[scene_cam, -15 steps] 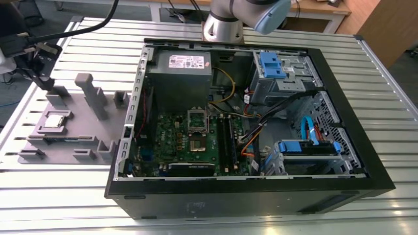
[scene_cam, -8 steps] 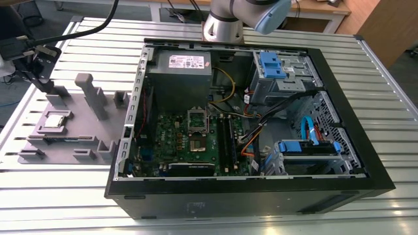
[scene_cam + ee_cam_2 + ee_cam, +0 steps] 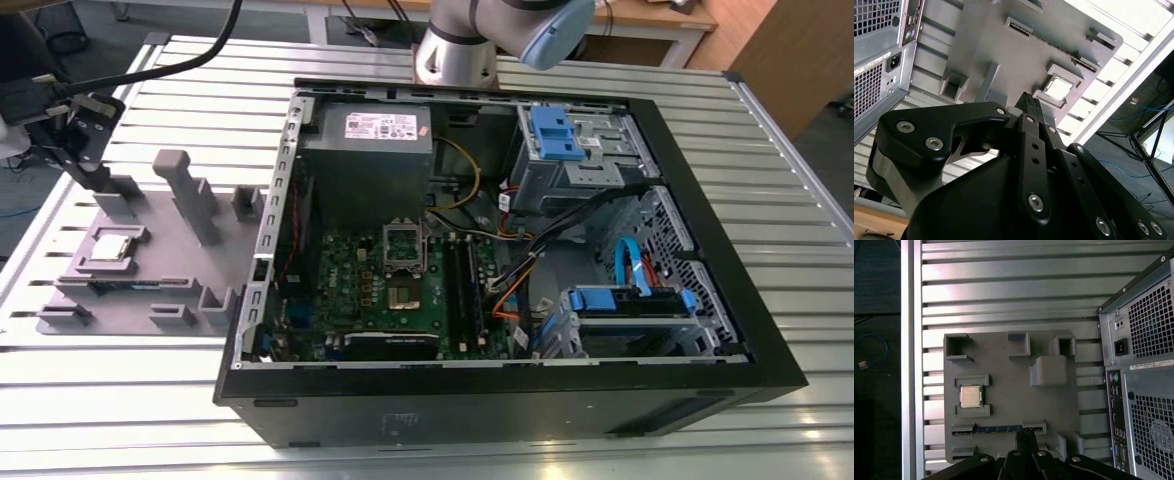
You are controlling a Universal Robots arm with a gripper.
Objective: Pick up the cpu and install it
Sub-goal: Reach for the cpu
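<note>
I see claw (image 3: 1025, 438) closed tight, holding nothing, hovering over grey fixture (image 3: 1004, 365); cpu (image 3: 970, 396) sits between 2 blocks (image 3: 972, 380), probably kept square for pickup.

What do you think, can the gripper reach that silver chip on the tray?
Probably yes: the cpu lies uncovered on the grey fixture, and the gripper hangs above it with nothing between.
</note>
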